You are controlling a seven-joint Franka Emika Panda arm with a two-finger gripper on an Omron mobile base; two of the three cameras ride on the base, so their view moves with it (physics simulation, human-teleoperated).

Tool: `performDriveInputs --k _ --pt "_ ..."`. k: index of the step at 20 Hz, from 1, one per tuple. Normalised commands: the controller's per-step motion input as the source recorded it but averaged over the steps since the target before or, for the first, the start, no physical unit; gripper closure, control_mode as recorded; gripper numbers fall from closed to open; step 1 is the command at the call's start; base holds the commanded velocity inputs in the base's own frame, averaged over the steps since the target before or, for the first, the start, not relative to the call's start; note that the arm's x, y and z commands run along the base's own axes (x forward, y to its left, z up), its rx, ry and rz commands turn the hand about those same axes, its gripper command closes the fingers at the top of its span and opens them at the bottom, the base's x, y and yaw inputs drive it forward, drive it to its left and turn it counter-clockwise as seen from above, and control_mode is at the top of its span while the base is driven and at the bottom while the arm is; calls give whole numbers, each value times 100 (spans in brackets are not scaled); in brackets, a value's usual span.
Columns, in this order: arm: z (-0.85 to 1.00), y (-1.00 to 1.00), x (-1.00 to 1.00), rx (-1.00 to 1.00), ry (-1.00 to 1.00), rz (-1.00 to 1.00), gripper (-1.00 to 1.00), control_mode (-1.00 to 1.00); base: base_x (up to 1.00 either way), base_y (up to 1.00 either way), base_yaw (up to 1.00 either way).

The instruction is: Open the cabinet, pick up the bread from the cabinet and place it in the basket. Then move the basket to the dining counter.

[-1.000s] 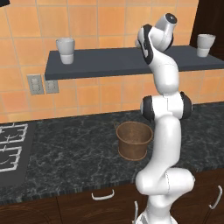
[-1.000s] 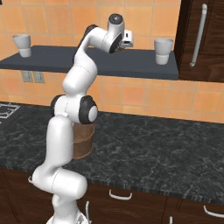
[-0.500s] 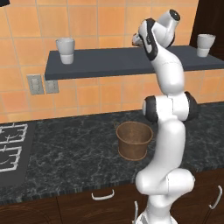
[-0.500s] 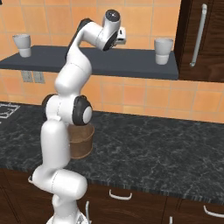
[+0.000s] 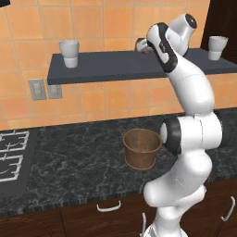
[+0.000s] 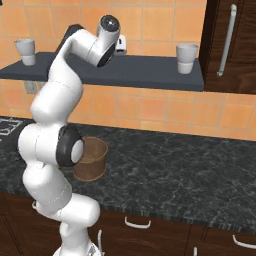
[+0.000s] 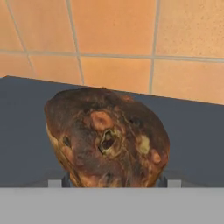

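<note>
The arm reaches up to the dark wall shelf (image 5: pixel 115 67), hand level with its top. In the hand view the bread (image 7: pixel 107 138) sits close ahead between the fingertips, over the shelf with orange tiles behind. The gripper (image 5: pixel 143 46) has its jaws spread wide around the bread — whether they press on it cannot be told. In the left base view the bread (image 5: pixel 147 50) shows as a dark lump at the hand. The basket (image 5: pixel 142 148) stands upright on the black counter (image 5: pixel 74 162), beside the arm's base. A white cup (image 5: pixel 69 47) stands at each end of the shelf — both well apart from the hand.
</note>
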Motion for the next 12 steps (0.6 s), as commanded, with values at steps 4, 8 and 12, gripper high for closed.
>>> performDriveInputs --k 4,8,12 --pt "34 36 -100 2 -3 0 100 -100 0 0 0" --pt "35 23 -100 5 3 1 100 -100 0 0 0" --pt "36 13 -100 5 7 1 100 -100 0 0 0"
